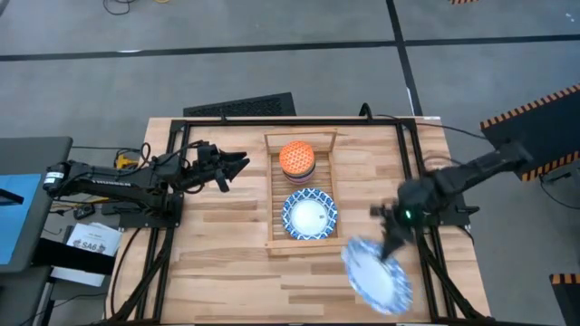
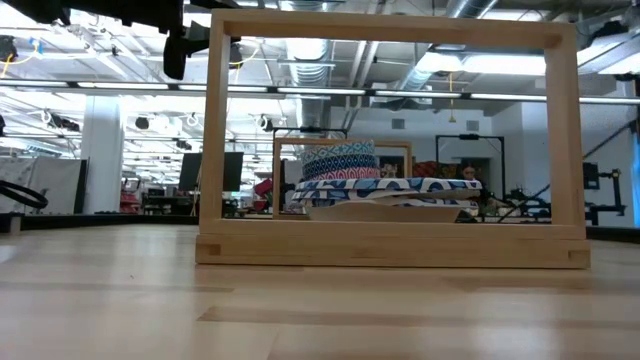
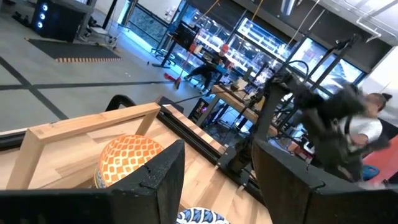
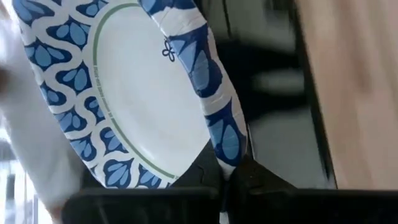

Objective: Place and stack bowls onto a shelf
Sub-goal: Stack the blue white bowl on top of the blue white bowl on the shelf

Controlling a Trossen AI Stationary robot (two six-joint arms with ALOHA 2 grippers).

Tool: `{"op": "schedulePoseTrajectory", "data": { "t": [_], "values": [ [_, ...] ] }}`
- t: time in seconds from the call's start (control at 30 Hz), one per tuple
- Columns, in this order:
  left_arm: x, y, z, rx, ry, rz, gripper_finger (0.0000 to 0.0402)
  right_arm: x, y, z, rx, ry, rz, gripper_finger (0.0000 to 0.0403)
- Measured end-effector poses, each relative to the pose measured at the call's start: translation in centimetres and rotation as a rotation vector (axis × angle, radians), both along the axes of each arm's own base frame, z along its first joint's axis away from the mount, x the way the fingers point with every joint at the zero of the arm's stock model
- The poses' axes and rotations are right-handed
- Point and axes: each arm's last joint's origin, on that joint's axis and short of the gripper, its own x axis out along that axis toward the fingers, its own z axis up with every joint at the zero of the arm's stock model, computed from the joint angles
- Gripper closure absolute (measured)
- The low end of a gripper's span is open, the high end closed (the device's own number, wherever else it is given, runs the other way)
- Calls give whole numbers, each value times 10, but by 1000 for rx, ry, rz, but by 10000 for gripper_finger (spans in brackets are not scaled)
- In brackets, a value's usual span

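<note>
The light-wood shelf (image 1: 275,195) lies at the table's middle. At its far end stands a stack of small deep bowls with the orange one (image 1: 296,158) (image 3: 129,159) on top; a wide blue-and-white bowl (image 1: 309,215) sits at its near end. My right gripper (image 1: 390,246) is shut on another wide blue-and-white bowl (image 1: 377,276) (image 4: 124,93) over the table's near right part. My left gripper (image 1: 237,165) (image 3: 217,180) hovers open left of the shelf, pointing at the stack. The low view shows the shelf's end frame (image 2: 390,250) with the bowls (image 2: 385,190) behind it. My right gripper pinches the wide bowl's patterned rim (image 4: 225,144) between its two fingers, one on the inside of the rim and one on the outside. The fingers come from above and the table's far right, slanting down. The bowl hangs tilted below them, toward the table's near edge; whether it touches the table I cannot tell.
A black metal frame (image 1: 408,154) runs along the table's edges and past the right arm's base. Bare planks lie left of the shelf and along the near edge (image 1: 254,290). Beyond the table the room holds desks, equipment and people.
</note>
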Motion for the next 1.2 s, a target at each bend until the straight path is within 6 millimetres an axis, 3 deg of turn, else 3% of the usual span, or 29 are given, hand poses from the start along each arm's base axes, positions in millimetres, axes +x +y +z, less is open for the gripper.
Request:
{"op": "schedulePoseTrajectory", "data": {
  "t": [0.13, 0.23, 0.37, 0.5, 0.77, 1.0, 1.2],
  "values": [
    [0, 0, 0, 0, 0, 0, 230, 23, -38, 32, -61, -152, -252, 382],
    [0, 0, 0, 0, 0, 1, 230, 40, -70, 43, -175, -187, -438, 382],
    [0, 0, 0, 0, 0, 2, 230, 60, -110, 34, -315, -95, -651, 382],
    [0, 0, 0, 14, 6, 5, 230, 74, -136, 3, -362, 111, -719, 382],
    [0, 0, 0, 15, 10, 5, 230, 92, -140, -46, -435, 392, -607, 382],
    [0, 0, -1, 45, 31, 11, 230, 105, -131, -69, -452, 484, -533, 380],
    [0, 0, -1, 43, 31, 11, 230, 115, -118, -87, -463, 540, -473, 350]
  ]
}}
